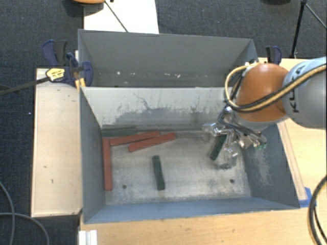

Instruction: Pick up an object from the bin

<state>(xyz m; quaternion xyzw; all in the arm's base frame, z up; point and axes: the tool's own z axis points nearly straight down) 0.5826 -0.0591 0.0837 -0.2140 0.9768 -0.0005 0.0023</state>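
Observation:
My gripper point(223, 149) hangs over the right part of the bin floor, under the orange wrist cover. A short dark green bar point(217, 148) stands tilted, almost upright, between its metal fingers, and the gripper is shut on it. Another dark green bar point(158, 172) lies flat on the floor in the middle of the bin, well to the left of the gripper.
Two red bars point(144, 138) lie side by side near the back wall, left of centre, beside a dark green bar point(120, 131). A third red bar point(108, 165) lies along the left wall. The arm and its cables reach in over the right rim.

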